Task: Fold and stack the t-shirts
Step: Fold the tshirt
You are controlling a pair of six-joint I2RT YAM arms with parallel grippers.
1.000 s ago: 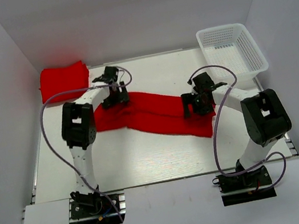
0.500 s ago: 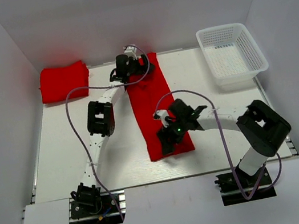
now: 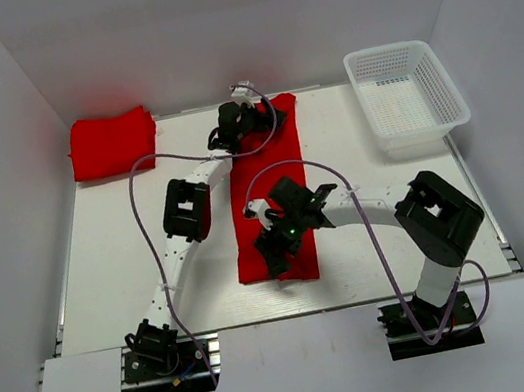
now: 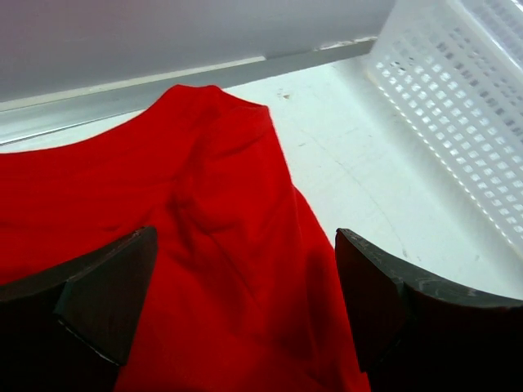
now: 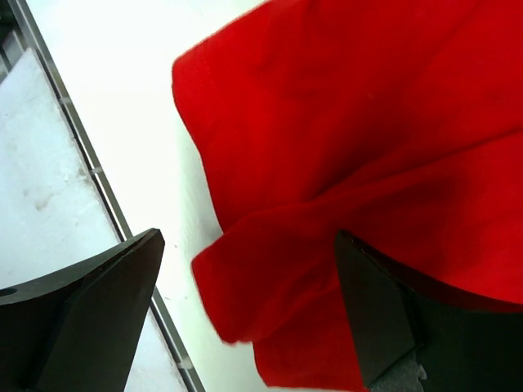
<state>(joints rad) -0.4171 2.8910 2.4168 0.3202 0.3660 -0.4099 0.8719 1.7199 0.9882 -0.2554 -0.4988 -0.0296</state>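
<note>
A long red t-shirt [image 3: 261, 178], folded into a narrow strip, lies on the white table and runs from the back edge toward the front. My left gripper [image 3: 244, 118] is over its far end, open, with red cloth [image 4: 204, 204] lying under and between the spread fingers [image 4: 243, 249]. My right gripper [image 3: 277, 244] is over the near end, open, above a loose folded corner of the cloth [image 5: 343, 122]; its own view shows the gap between its fingers [image 5: 245, 245]. A second red t-shirt [image 3: 111, 142] lies folded at the back left.
A white mesh basket [image 3: 407, 94] stands at the back right, and its wall shows in the left wrist view [image 4: 458, 98]. White walls enclose the table on three sides. The table's metal-railed edge [image 5: 90, 171] runs close beside the right gripper.
The shirt has swung from lying crosswise to lying front to back. The left gripper moved toward the back wall. The right gripper moved left and toward the front edge.
</note>
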